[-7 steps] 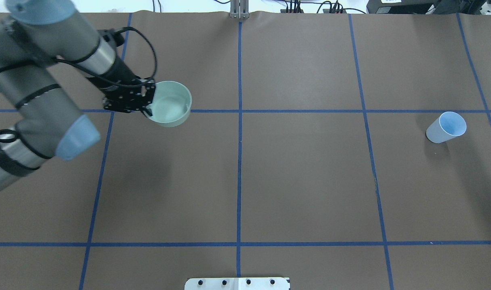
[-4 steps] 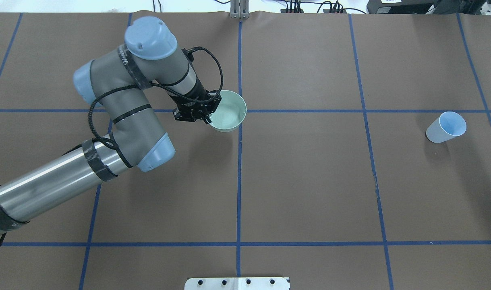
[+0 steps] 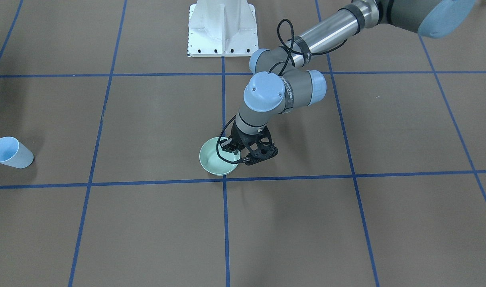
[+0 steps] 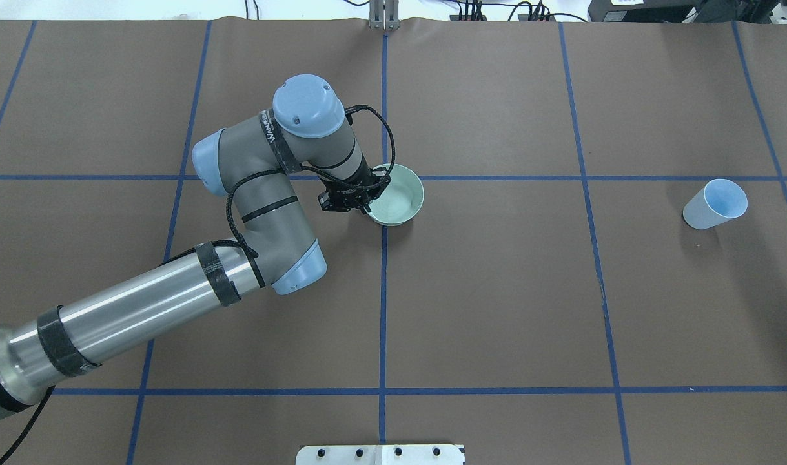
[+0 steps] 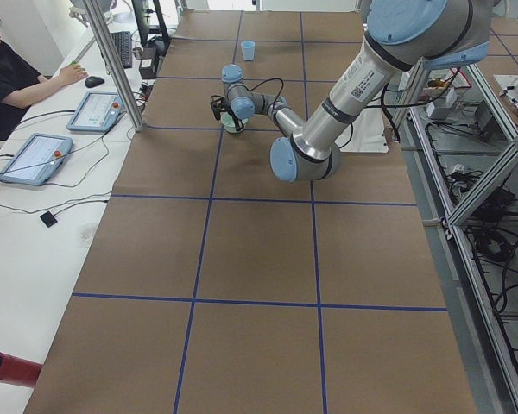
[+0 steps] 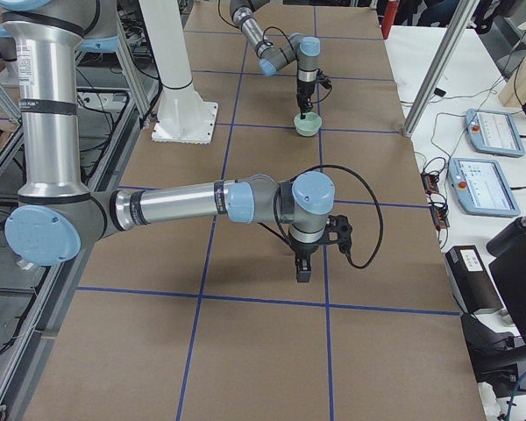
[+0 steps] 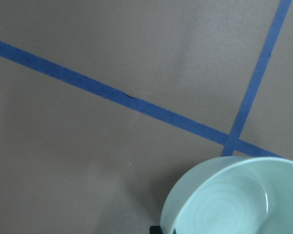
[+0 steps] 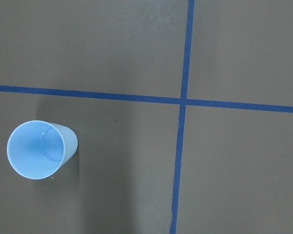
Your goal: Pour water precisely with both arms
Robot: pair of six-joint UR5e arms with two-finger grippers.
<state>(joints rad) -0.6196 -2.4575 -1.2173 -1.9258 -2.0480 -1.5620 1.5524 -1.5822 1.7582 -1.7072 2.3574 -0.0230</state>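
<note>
My left gripper (image 4: 370,200) is shut on the near-left rim of a pale green bowl (image 4: 398,203), held upright and low over the crossing of the blue tape lines at mid-table; it also shows in the front view (image 3: 215,162) and the left wrist view (image 7: 234,200). A light blue cup (image 4: 716,204) stands upright at the far right, left of centre in the right wrist view. A faint glint at the cup's bottom may be water; no stream shows. My right gripper (image 6: 300,270) shows only in the right side view, pointing down, and I cannot tell its state.
The white bolted pedestal (image 3: 223,28) stands at the robot's side of the brown table. An operator (image 5: 17,78) sits at a side desk with tablets (image 5: 30,157). A red object (image 5: 2,366) lies at that desk's near end.
My left arm has carried the bowl to the right, from the table's left part to just past the centre tape line. The cup has not moved.
</note>
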